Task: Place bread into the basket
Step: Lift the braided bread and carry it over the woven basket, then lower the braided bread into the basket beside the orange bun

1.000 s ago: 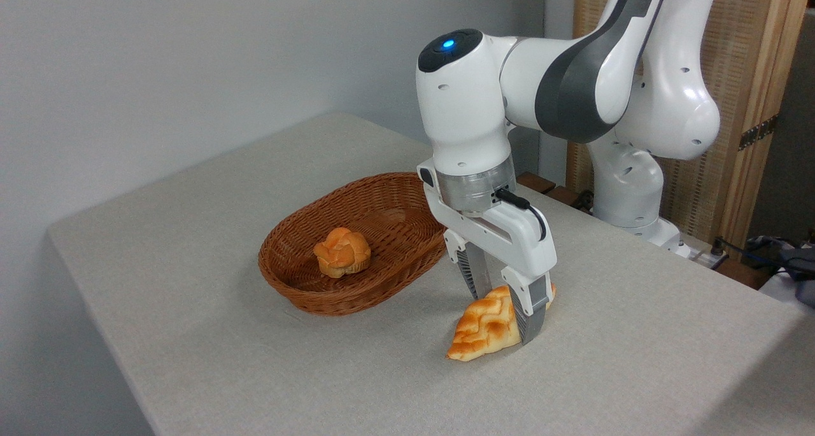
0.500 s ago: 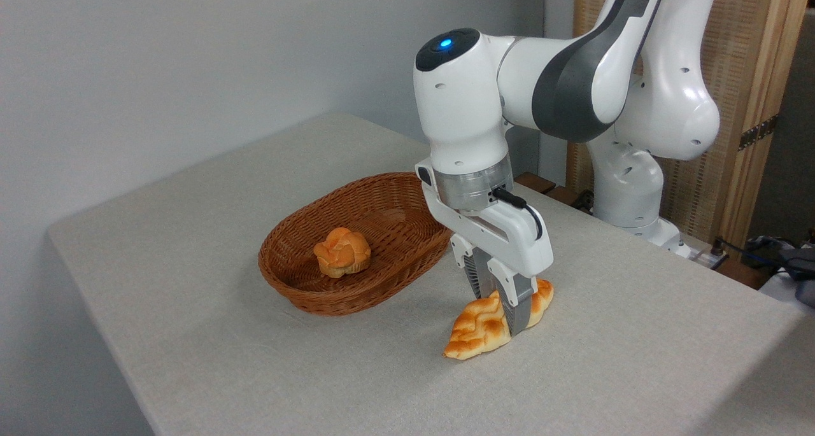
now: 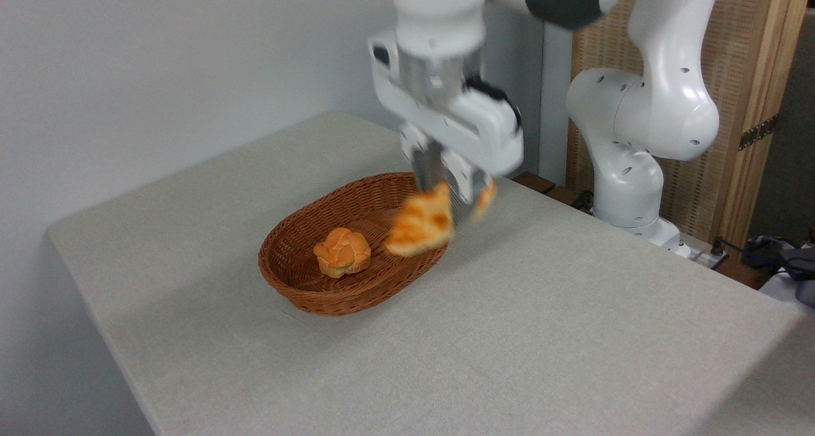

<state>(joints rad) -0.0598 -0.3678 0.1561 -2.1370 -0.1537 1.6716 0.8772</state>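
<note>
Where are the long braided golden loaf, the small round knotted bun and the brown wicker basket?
long braided golden loaf point(image 3: 420, 225), fixed camera, lower crust.
small round knotted bun point(image 3: 342, 251), fixed camera, top.
brown wicker basket point(image 3: 331, 299), fixed camera, near wall.

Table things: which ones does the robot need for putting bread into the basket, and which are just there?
Needed:
- long braided golden loaf, held in the gripper
- oval brown wicker basket

Just there:
- small round knotted orange bun, lying in the basket

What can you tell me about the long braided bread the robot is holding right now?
The bread is a long braided loaf with a golden-orange crust, paler sides and a pointed lower end, blurred by motion. The gripper is shut on its upper part, so it hangs tilted in the air, clear of the table. It sits in front of the right end of the wicker basket, touching neither that nor the round bun inside.
</note>
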